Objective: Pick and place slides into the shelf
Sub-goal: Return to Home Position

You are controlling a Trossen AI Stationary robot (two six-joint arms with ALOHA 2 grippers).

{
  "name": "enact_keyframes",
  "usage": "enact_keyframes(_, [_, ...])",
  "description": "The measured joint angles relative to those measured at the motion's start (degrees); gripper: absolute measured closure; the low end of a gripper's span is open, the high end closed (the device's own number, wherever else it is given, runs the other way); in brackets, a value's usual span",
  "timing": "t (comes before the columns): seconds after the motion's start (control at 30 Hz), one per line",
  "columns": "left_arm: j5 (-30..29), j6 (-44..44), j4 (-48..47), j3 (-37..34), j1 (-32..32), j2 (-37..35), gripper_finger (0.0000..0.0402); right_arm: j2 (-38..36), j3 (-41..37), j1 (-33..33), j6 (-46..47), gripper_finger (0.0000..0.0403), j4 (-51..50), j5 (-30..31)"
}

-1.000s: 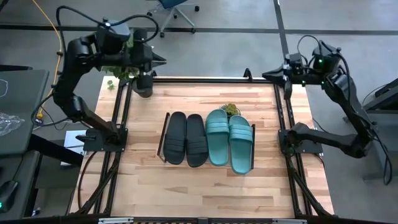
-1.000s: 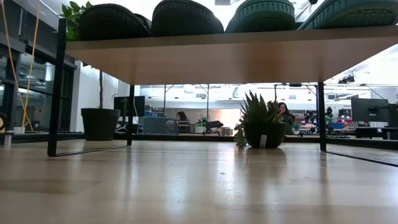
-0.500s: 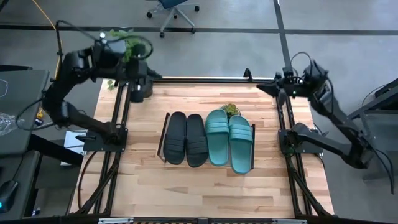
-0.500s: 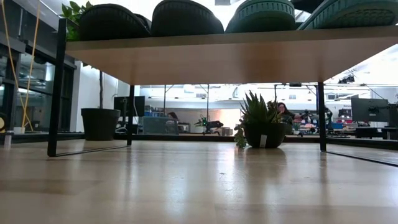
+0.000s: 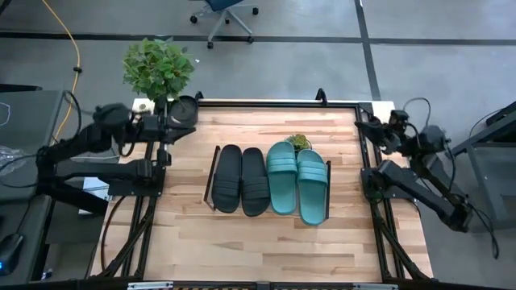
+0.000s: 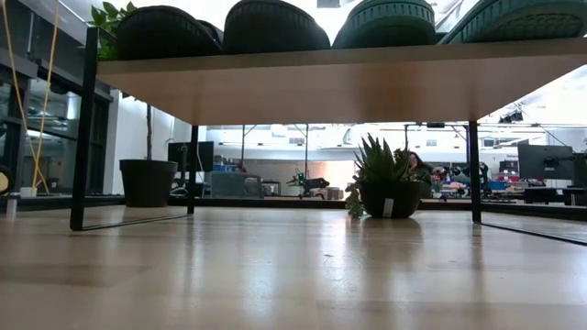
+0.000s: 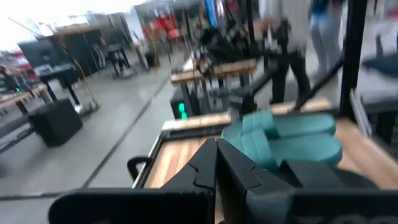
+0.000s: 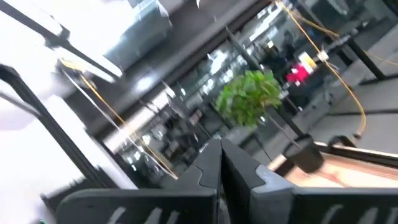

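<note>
Four slides lie side by side on top of the shelf [image 6: 339,87]: two black slides [image 5: 240,179] on its left half, two teal slides [image 5: 297,181] on its right half, each with a wide strap. The left gripper [image 7: 216,152] is well above the level of the shelf, and so is the right gripper [image 8: 221,152]. Both have their fingers pressed together on nothing.

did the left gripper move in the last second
Yes. In the high view the left gripper has pulled back from over the potted plant, now uncovered, toward the table's front edge.
</note>
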Motion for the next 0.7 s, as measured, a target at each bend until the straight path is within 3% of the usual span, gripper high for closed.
enact_keyframes(0.17, [-3.8, -5.1, 10.7, -13.6, -2.8, -12.1, 0.0402, -9.3, -4.1, 3.4, 2.8, 0.0403, 0.1, 6.7])
enact_keyframes(0.3, [-6.3, -7.7, 11.7, -19.7, -4.7, -18.2, 0.0402, -8.2, -4.7, 5.7, 3.0, 0.0403, 2.1, 7.2])
enact_keyframes(0.47, [-6.5, -9.2, 13.2, -24.9, -6.9, -21.7, 0.0402, -6.6, -4.7, 9.3, -0.2, 0.0403, 2.1, 10.7])
enact_keyframes(0.7, [-7.3, -11.7, 22.0, -33.8, -9.8, -23.0, 0.0402, -6.6, -4.7, 14.3, -4.6, 0.0403, 2.1, 17.5])
